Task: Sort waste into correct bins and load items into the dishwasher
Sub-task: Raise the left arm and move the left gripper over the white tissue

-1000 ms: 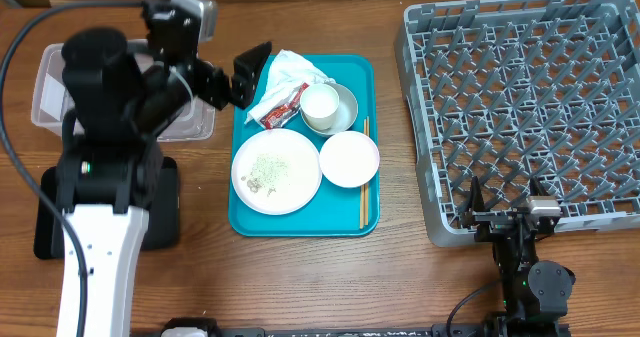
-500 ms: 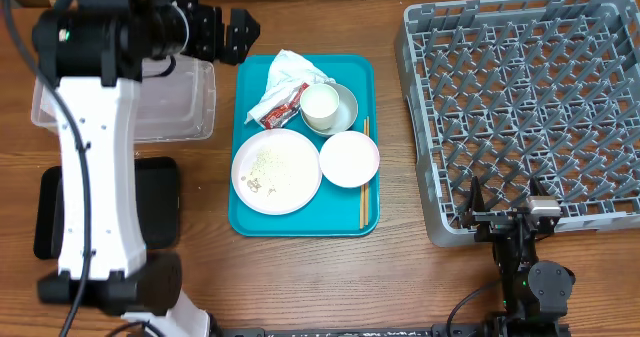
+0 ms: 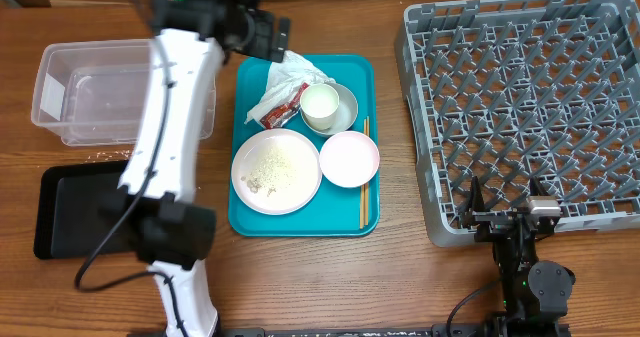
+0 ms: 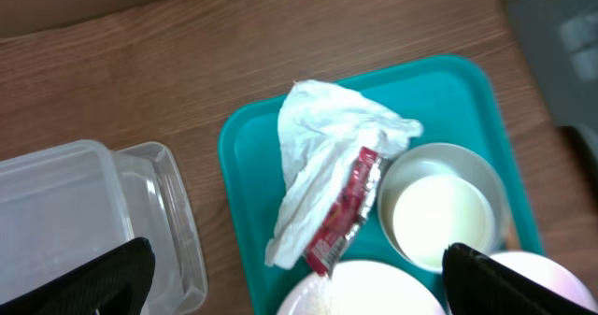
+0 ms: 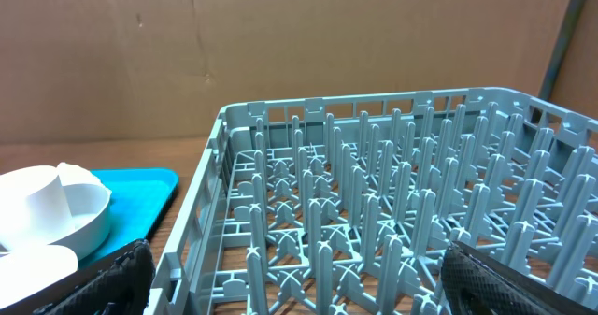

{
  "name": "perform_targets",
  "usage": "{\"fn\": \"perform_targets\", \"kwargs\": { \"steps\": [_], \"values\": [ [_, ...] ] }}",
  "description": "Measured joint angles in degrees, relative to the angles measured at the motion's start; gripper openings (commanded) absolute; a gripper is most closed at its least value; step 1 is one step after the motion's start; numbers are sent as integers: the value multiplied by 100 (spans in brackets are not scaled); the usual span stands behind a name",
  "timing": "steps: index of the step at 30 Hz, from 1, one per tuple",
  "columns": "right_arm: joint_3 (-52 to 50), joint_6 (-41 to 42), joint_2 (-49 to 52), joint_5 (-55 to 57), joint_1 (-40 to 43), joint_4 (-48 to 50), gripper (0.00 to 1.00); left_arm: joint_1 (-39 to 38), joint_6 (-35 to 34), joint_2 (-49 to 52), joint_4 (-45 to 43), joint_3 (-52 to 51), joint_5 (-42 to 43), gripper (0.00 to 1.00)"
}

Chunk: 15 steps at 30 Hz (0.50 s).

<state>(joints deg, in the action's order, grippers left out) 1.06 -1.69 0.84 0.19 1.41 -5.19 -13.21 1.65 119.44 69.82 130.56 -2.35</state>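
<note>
Nearest the robot's base, the right tool [image 3: 503, 203] rests with its fingers spread wide and empty at the near edge of the large square grey plastic dish rack [image 3: 520, 97], well apart from the waste. Farther out, the teal rectangular serving tray [image 3: 300, 223] sits on the wooden worktop [image 3: 300, 277]. On it are a pale pink-white round plate [image 3: 290, 182] scattered with whitish rice-like bits [image 3: 266, 167], a smaller pink-white bowl [image 3: 349, 159] and thin wooden chopsticks [image 3: 363, 192]. Beyond these a small white cup [image 3: 320, 104] stands in a grey bowl [image 3: 347, 109].

At the tray's far left corner lies the crumpled white paper napkin [image 3: 292, 75], with the small red snack wrapper [image 3: 283, 104] against its near side. The wrapper's long axis runs diagonally, near-left to far-right. The left tool [image 3: 270, 37] hangs just past that corner, fingers wide and holding nothing. In its wrist view both pieces lie between the fingers, so the left arm is plainly the nearer one. The clear rectangular plastic tub [image 3: 110, 87] waits to the tray's left, and the shallow black rectangular tray [image 3: 70, 212] sits nearer the base.
</note>
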Motion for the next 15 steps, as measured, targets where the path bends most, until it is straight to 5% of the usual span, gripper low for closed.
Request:
{"fn": "perform_targets", "kwargs": {
  "steps": [5, 8, 15],
  "values": [
    [0, 2, 0, 0, 0, 0, 100, -225, -68, 516, -149, 0, -592, 100],
    [0, -2, 0, 2, 0, 2, 100, -203, -181, 772, -114, 0, -743, 76],
    [0, 2, 0, 2, 0, 2, 100, -168, -216, 1283, 70, 0, -546, 81]
  ]
}}
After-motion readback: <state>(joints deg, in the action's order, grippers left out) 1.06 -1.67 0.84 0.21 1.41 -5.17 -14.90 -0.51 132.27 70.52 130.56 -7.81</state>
